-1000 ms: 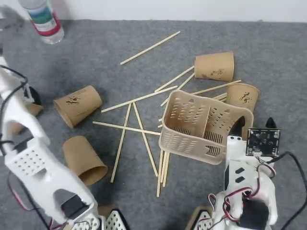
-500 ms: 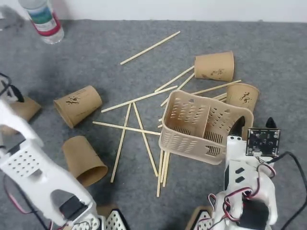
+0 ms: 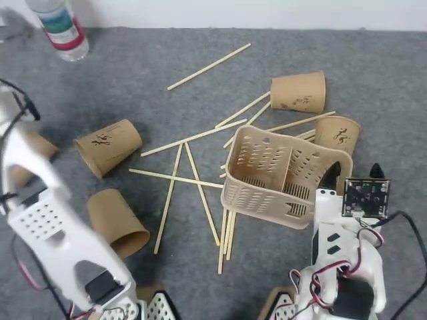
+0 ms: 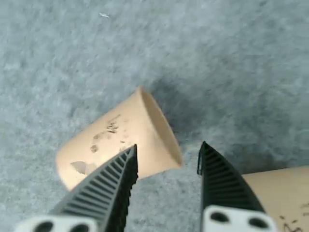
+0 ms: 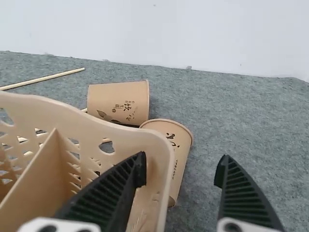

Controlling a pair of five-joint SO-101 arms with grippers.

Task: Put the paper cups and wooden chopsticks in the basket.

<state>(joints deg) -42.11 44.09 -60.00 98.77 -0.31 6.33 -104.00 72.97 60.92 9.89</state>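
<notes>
Brown paper cup point(image 4: 120, 140) lies on its side near the left edge of the grey desk point(image 3: 133, 73). The left claw point(image 4: 166, 151) hangs over its mouth end, spread apart and empty. To take the cup well, I would lower the claw astride the body rather than the lip and close gently, since thin paper buckles. A second cup point(image 4: 280, 193) lies just beside it and is best avoided. The basket point(image 3: 257, 200) stands toward the right edge. The right claw point(image 5: 181, 164) is spread apart at its corner, which could crowd the drop.
</notes>
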